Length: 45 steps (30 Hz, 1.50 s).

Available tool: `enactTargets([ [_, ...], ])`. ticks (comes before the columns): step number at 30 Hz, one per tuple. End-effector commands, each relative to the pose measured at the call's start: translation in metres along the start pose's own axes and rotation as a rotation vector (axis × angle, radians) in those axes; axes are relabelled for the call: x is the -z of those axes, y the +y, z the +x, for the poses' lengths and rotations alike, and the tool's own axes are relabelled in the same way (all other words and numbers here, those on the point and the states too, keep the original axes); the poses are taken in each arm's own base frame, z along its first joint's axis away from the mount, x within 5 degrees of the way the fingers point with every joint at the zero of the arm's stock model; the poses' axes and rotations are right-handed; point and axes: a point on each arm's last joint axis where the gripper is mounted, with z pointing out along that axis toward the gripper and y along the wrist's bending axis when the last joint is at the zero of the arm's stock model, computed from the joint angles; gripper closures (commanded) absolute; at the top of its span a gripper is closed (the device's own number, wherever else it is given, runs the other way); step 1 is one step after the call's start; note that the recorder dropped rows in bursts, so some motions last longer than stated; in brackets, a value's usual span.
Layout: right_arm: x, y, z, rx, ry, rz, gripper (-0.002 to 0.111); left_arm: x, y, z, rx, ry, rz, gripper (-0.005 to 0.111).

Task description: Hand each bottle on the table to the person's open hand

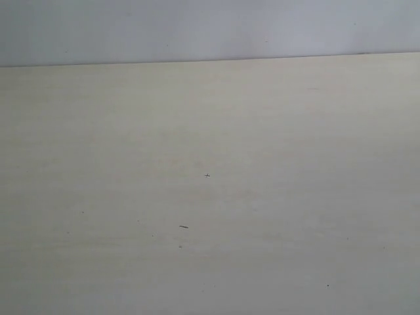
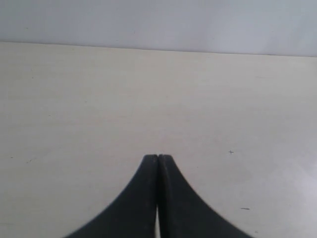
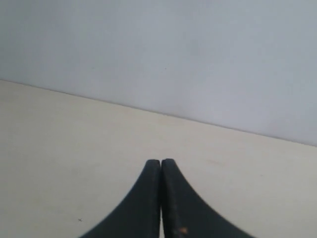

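The pale cream table (image 1: 210, 131) fills the exterior view, bare apart from a few tiny dark specks. No bottles show in any view, and the person's open hand is out of view too. Neither arm appears in the exterior view. In the left wrist view my left gripper (image 2: 158, 156) hangs over the bare tabletop (image 2: 99, 99), its two black fingers pressed together with nothing between them. In the right wrist view my right gripper (image 3: 161, 161) is likewise shut and empty above the tabletop (image 3: 59, 139).
A plain grey-white wall (image 1: 210, 29) rises behind the table's far edge. That wall (image 3: 198, 59) also fills the upper half of the right wrist view. A small dark mark (image 1: 183, 227) lies on the tabletop.
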Motion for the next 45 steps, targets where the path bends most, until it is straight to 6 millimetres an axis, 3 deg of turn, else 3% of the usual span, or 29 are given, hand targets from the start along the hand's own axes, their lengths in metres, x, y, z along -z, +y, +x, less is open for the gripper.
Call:
enactTargets([
  [1, 0.029, -0.005, 0.028, 0.065, -0.075, 0.070, 0.108, 0.000, 0.001, 0.000, 0.000, -0.006, -0.003, 0.107],
  [6, 0.034, -0.005, 0.071, 0.039, -0.070, 0.071, 0.108, 0.000, 0.001, 0.000, 0.000, -0.006, -0.003, 0.107],
  [18, -0.019, -0.002, 0.149, 0.005, -0.060, 0.044, 0.108, 0.000, 0.001, 0.000, 0.000, -0.006, -0.003, 0.107],
  [25, -0.030, -0.003, 0.180, -0.039, -0.059, 0.059, 0.108, 0.000, 0.001, 0.000, 0.000, -0.006, -0.003, 0.107],
  [35, 0.005, -0.009, 0.203, -0.004, -0.302, 0.240, 0.108, 0.000, 0.001, 0.000, 0.000, -0.006, -0.003, 0.107],
  [45, 0.004, -0.011, 0.208, 0.061, -0.282, 0.269, 0.108, 0.000, 0.001, 0.000, 0.000, -0.006, -0.003, 0.107],
])
